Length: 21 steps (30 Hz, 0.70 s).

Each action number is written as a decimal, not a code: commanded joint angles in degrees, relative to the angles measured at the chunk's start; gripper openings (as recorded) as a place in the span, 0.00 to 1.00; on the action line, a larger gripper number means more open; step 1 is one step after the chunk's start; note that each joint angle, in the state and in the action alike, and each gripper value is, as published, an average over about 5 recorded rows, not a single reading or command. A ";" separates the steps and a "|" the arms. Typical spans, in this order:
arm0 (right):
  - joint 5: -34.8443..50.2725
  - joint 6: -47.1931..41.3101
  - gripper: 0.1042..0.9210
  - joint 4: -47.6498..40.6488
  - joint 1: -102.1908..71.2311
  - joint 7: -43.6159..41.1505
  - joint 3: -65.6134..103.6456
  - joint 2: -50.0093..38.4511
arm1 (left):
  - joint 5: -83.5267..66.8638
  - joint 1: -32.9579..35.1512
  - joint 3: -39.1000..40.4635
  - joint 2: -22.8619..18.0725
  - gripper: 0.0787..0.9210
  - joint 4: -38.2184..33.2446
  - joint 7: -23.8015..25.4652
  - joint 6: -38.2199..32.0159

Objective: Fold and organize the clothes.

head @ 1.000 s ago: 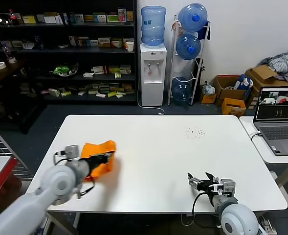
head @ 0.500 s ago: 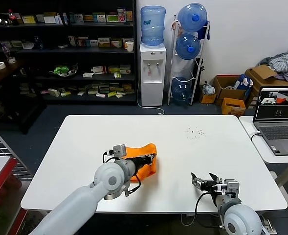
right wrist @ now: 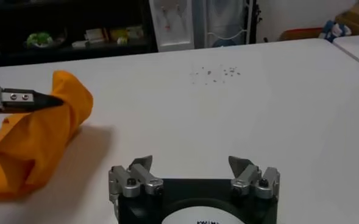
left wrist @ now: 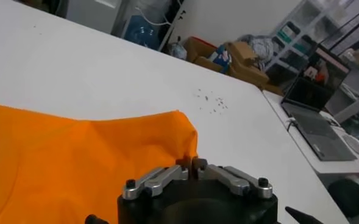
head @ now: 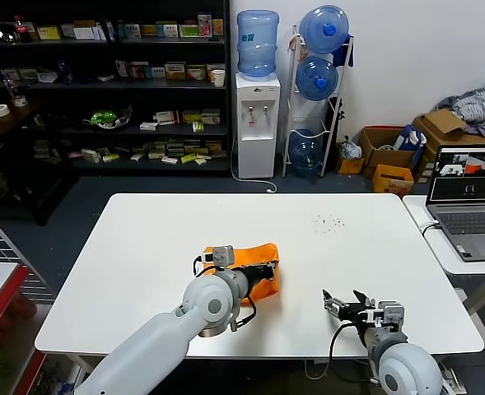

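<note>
The orange T-shirt [head: 261,271] hung pinched in my left gripper [left wrist: 192,164]; my right gripper [head: 347,306] waited wide, nearby. Next I judged: lay the fold down on the worktop [head: 349,247].

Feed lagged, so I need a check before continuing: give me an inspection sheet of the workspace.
Surface: white table, small dark specks at its far side.
Job's things: orange T-shirt bunched near table centre.
Clutter: nothing seen besides specks.
Grippers: left gripper jaws closed on the T-shirt's edge; right gripper jaws open, empty, near the front edge.
Cables: black wiring at the right wrist.
Surroundings: laptop, water dispenser, shelves.
</note>
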 commanded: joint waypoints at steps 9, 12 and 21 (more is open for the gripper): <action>-9.61 12.00 0.88 -1.45 0.64 -11.60 1.55 0.01 | 20.04 15.50 -16.41 8.33 0.40 -13.10 13.97 -5.47; -11.67 14.49 0.88 -2.05 -0.30 -14.49 2.96 0.78 | 32.35 26.37 -26.30 11.61 0.50 -13.14 23.39 -14.52; -19.04 22.46 0.88 -1.76 -4.81 -20.54 8.15 4.66 | 53.51 52.65 -52.23 3.27 0.81 -9.01 40.08 -38.10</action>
